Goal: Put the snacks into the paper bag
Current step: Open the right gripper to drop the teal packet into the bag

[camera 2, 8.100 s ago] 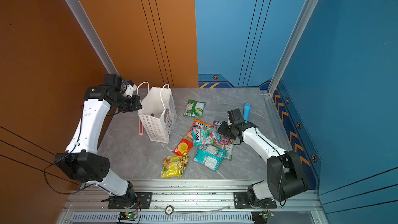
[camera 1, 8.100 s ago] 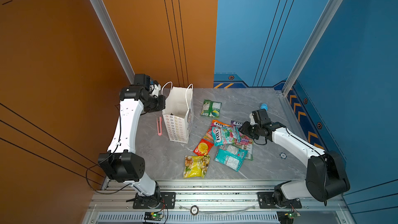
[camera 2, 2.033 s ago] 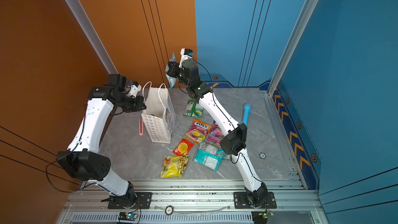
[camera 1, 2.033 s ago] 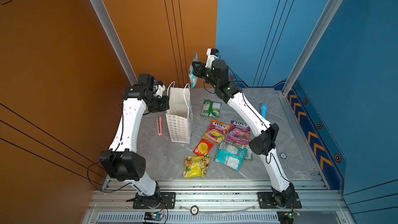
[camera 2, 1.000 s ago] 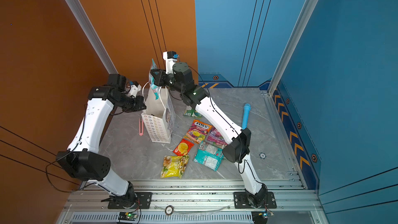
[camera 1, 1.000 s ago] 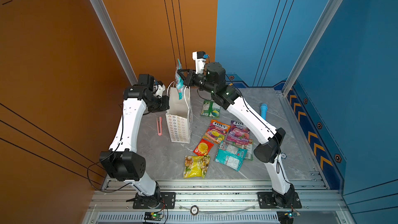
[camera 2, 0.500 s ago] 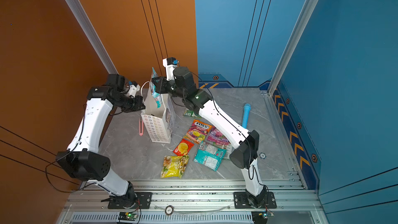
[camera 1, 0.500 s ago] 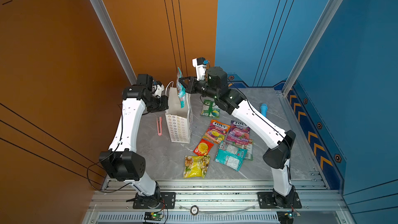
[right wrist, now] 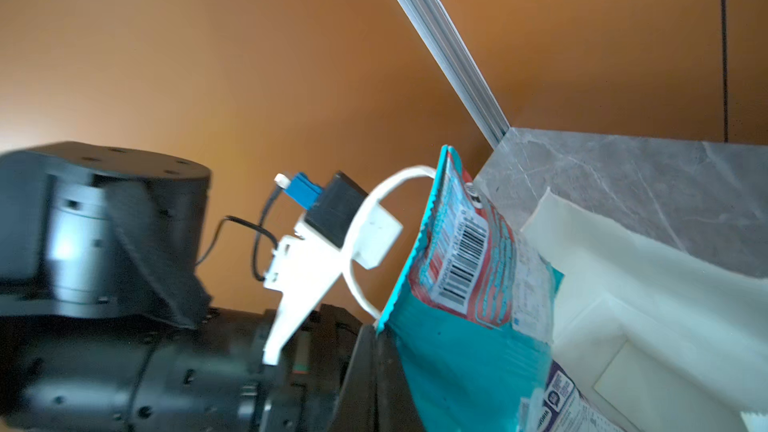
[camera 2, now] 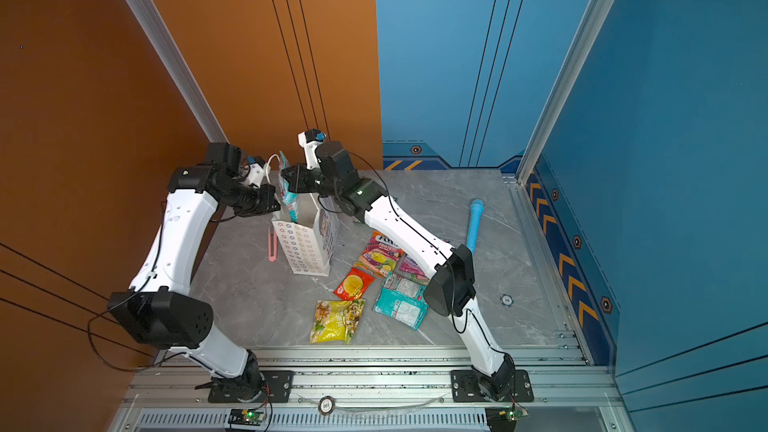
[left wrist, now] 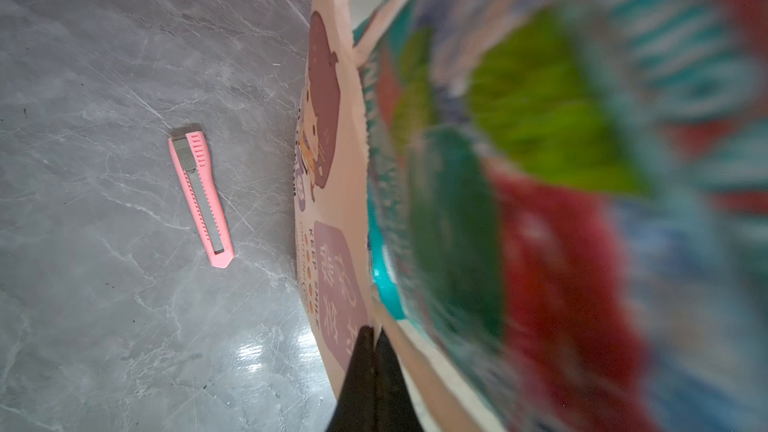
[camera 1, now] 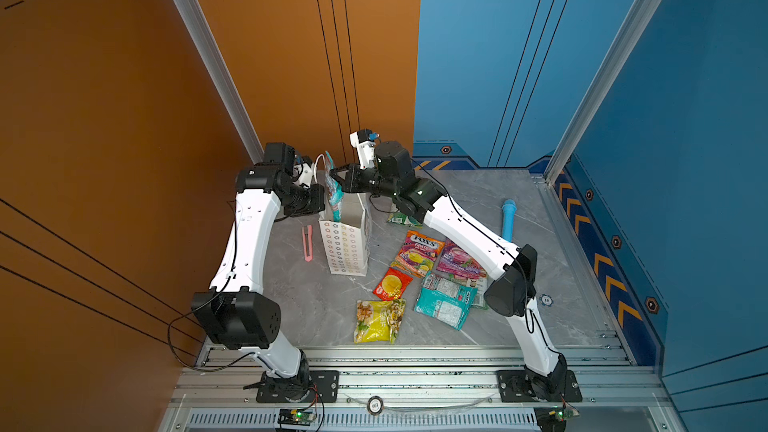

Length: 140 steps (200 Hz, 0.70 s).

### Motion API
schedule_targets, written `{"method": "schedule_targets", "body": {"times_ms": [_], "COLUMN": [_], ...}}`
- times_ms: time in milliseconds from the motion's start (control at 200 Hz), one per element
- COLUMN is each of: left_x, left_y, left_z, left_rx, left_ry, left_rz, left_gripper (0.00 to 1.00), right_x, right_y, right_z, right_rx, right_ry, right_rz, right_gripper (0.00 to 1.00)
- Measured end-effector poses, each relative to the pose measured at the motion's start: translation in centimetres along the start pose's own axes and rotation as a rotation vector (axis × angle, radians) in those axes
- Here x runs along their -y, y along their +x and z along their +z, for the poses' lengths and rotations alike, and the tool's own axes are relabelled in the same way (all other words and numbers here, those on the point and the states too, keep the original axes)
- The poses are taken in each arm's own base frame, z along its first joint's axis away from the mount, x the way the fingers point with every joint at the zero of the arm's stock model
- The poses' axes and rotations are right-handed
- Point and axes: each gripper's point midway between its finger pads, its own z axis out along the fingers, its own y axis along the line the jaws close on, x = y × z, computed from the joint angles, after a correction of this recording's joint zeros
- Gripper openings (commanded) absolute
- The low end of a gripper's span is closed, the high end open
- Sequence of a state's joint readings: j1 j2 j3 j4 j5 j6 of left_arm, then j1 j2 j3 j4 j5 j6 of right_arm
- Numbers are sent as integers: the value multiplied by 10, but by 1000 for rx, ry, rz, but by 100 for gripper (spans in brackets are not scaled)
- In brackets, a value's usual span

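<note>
Snacks, 1 in hand, the others listed loose. Clock bearings are read in the top views, 12 toward the back wall.

- Right gripper (right wrist: pixel 375 332): jaws together, clamped on the edge of the held teal packet (right wrist: pixel 457 347). The packet is upright, with its lower part inside the bag's mouth and its top above the rim.
- Left gripper (left wrist: pixel 372 332): jaws together, pinching the top rim of the paper bag (camera 1: pixel 347 243) on its 9 o'clock side.
- Paper bag: upright and open, toward 10 o'clock on the worktop (camera 1: pixel 311 305).
- Pink cutter (camera 1: pixel 307 243): flat, just beside the bag at 9 o'clock.
- Green packet (camera 1: pixel 403 218): 2 o'clock of the bag, partly under the right arm.
- Orange FOX'S packet (camera 1: pixel 417 251): 3 o'clock.
- Purple packet (camera 1: pixel 457 261): just beyond the orange one.
- Small red packet (camera 1: pixel 392 283): 4 o'clock, near.
- Loose teal packet (camera 1: pixel 444 303): 4 o'clock, farther out.
- Yellow packet (camera 1: pixel 378 320): 5 o'clock.
- Light blue cylinder (camera 1: pixel 508 220): 3 o'clock, well apart.
</note>
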State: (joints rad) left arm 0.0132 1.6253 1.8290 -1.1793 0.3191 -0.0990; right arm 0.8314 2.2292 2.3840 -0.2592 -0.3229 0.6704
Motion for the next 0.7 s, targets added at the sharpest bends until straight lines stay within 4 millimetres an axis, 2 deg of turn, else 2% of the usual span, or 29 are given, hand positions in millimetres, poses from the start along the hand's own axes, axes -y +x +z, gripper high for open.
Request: {"method": "schedule_targets", "body": {"times_ms": [45,85,170,275,490,600,700], "left_x": [0,0,0,0,-1,-1,-1], "left_y": [0,0,0,0,1,1,2], "left_z": [0,0,0,0,0,0,0], "left_rx": [0,0,0,0,-6,-5,-5], "left_ry": [0,0,0,0,-1,-1,-2], "left_rz": [0,0,0,0,-3,-3,-3], "left_gripper": [0,0,0,0,0,0,0], "right_x": [4,7,9,7,12,12,10], "right_y": [4,8,9,0,-35,-58,-77], "right_z": [3,5,4,1,-23,-49,-81], "right_rx": [-11,-22,-30,-14,51,95,142], "right_ry": [7,11,14,7,19,34,57], "right_rz": [9,17,23,18,9,0,-5], "right_gripper": [0,8,30,44,47,47,47]}}
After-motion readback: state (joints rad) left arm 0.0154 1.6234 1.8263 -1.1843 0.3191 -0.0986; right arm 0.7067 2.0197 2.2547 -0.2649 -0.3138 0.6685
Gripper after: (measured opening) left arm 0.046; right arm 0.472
